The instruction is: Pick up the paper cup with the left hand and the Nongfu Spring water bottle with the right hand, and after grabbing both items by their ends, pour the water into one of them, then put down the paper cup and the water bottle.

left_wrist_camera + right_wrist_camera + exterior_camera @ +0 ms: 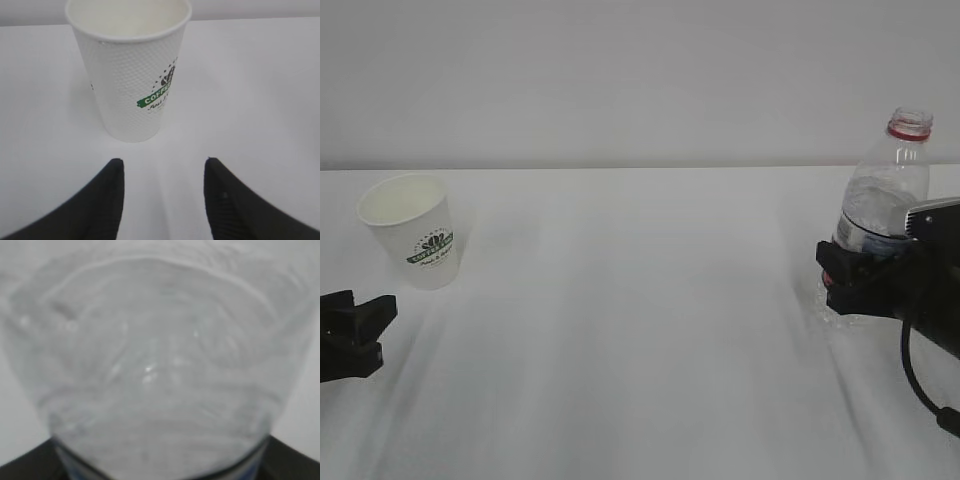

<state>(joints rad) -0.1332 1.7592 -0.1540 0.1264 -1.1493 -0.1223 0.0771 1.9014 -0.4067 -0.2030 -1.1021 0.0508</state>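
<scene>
**Guide:** Pincers first. Your left hand (355, 330) sits low at the left edge of the exterior view, its jaws parted and empty. The left wrist view shows two black fingers (107, 200) spread apart with bare table between them. The paper cup (131, 70) stands upright just beyond their tips, not yet between them.

**Operator:** And the right?

**Guide:** Your right hand (845, 280) is around the lower body of the Nongfu Spring water bottle (885, 195), which stands upright at the right of the table with no cap on its red-ringed neck. The right wrist view is filled with the clear bottle wall and the water (150, 390). Dark finger edges show only at the bottom corners, but you are already gripping the bottle.

**Operator:** How should I do this step well?

**Guide:** Ease the left jaws forward until the cup's lower wall sits squarely between them, then squeeze gently, because thin paper probably dents. Keep the open bottle upright as you hold it.

**Operator:** What surrounds them?

**Guide:** The white table (640, 330) shows soft creases, and a plain pale wall (620, 70) stands behind it.
</scene>
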